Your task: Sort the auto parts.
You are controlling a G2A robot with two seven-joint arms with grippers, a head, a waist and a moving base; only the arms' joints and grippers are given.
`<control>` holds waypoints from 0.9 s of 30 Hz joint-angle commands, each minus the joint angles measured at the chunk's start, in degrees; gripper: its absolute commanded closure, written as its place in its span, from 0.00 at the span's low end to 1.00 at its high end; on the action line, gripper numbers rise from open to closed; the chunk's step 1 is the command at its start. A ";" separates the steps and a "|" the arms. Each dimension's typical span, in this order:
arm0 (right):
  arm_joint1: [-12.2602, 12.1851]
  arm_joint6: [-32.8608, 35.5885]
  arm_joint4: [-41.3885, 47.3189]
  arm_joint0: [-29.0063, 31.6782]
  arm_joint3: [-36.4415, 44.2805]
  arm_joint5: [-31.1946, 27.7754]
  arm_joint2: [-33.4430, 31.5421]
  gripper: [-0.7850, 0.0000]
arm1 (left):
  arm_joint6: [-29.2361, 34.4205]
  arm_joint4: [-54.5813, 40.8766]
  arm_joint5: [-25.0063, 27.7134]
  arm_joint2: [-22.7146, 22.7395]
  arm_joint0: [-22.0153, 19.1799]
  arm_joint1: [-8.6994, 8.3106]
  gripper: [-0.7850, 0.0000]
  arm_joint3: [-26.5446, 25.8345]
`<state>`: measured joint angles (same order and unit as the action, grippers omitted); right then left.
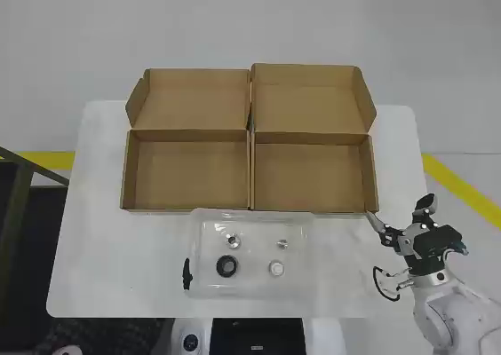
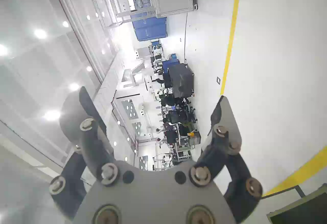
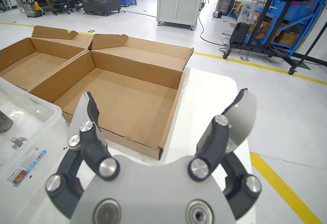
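First pick pending, I judge: the parts (image 1: 227, 265) lie in the tray (image 1: 250, 210), left of the right gripper (image 3: 166, 97), whose jaws stand wide apart and empty. The left gripper (image 2: 153, 94) gapes too. Next, the right gripper must swing over the tray and close on one part.

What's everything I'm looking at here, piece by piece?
White rectangular table: one, white, under everything.
Brown open cardboard boxes: two, brown, side by side, table's far half.
Clear plastic bin: one, transparent, before the boxes.
Shiny metal parts: two, silver, bin's far side.
Black ring: one, black, bin's near side.
White round part: one, white, beside the ring.
Slim black part: one, black, bin's left edge.
Right claw: one, silver-black, open, near the right box.
Left claw: one, silver-black, open, facing the room.
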<state>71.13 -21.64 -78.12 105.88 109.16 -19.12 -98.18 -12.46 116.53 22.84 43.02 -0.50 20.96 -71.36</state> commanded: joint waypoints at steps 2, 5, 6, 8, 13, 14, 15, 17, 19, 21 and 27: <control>0.00 0.00 0.00 0.00 0.00 0.00 0.00 0.00 | 0.00 0.00 0.00 0.00 0.00 0.00 0.00 0.00; 0.00 0.00 0.00 0.00 0.00 0.00 0.00 0.00 | 0.00 0.00 0.00 0.00 0.00 0.00 0.00 0.00; 0.00 0.00 0.00 0.00 0.00 0.00 0.00 0.00 | 0.00 0.00 0.00 0.00 0.00 0.00 0.00 0.00; 0.00 0.00 0.00 0.00 0.00 0.00 0.00 0.00 | 0.00 0.00 0.00 0.00 0.00 0.00 0.00 0.00; 0.00 0.00 0.00 0.00 0.00 0.00 0.00 0.00 | 0.00 0.00 0.00 0.00 0.00 0.00 0.00 0.00; 0.00 0.00 0.00 0.00 0.00 0.00 0.00 0.00 | 0.00 0.00 0.00 0.00 0.00 0.00 0.00 0.00; 0.00 0.00 0.00 0.00 0.00 0.00 0.00 0.00 | 0.00 0.00 0.00 0.00 0.00 0.00 0.00 0.00; 0.00 0.00 0.00 0.00 0.00 0.00 0.00 0.00 | 0.00 0.00 0.00 0.00 0.00 0.00 0.00 0.00; 0.00 0.00 0.00 0.00 0.00 0.00 0.00 0.00 | 0.00 0.00 0.00 0.00 0.00 0.00 0.00 0.00; 0.00 0.00 0.00 0.00 0.00 0.00 0.00 0.00 | 0.00 0.00 0.00 0.00 0.00 0.00 0.00 0.00; -0.03 0.89 0.05 -0.24 0.15 -0.57 0.26 0.00 | 0.00 0.00 0.00 0.00 0.00 0.00 0.00 0.00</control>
<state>71.12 -21.49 -78.11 105.83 109.20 -19.25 -98.11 -12.46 116.53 22.84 43.02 -0.50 20.96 -71.36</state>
